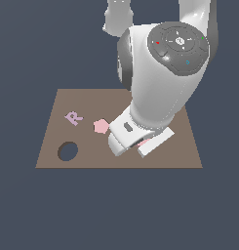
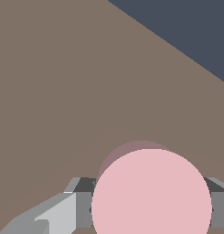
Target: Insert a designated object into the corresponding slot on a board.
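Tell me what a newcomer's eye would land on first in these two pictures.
The bulky white arm dominates the exterior view, bent low over the brown board and hiding much of its middle. In the wrist view a large light-pink disc fills the foreground between the grey fingers of the end effector. The dark round hole stands out near the board's corner on the exterior view's left, with a purple R and pink pentagon nearby.

The arm is showing glossy white, rounded shells with dark grey joint bands. Above the gripper, a dark round cap is carrying red, green and blue dots. The fingers are showing grey, blocky faces.
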You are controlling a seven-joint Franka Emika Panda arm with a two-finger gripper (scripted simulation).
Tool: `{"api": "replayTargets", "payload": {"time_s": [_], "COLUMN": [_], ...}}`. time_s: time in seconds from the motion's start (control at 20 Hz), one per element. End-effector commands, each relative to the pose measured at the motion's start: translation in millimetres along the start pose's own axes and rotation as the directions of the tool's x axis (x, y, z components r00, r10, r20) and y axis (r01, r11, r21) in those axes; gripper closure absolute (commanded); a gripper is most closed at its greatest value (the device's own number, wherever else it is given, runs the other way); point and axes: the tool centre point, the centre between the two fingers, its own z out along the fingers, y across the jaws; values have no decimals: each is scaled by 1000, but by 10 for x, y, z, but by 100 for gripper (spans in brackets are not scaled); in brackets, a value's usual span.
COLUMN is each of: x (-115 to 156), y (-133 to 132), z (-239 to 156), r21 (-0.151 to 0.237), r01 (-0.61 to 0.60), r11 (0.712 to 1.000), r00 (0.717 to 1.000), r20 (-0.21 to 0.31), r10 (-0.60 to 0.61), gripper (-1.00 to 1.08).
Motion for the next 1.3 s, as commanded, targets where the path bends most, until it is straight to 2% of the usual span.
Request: {"api": "replayTargets", "payload": {"time_s": [0.0, 0.3, 0.6, 0.9, 1.25], "x": [-131, -429, -672, -855, -983], "y": [81, 328, 624, 959, 1377], "z": [-8, -21, -33, -45, -59], "r21": [-1, -1, -1, -1, -1], "r01": [72, 252, 420, 572, 723], "r11": [997, 968, 908, 820, 691], "r00": [997, 968, 908, 820, 691], "r20": [0, 0, 0, 1, 1], "r10": [-72, -252, -420, -572, -723], "gripper": [108, 108, 108, 108, 108]}}
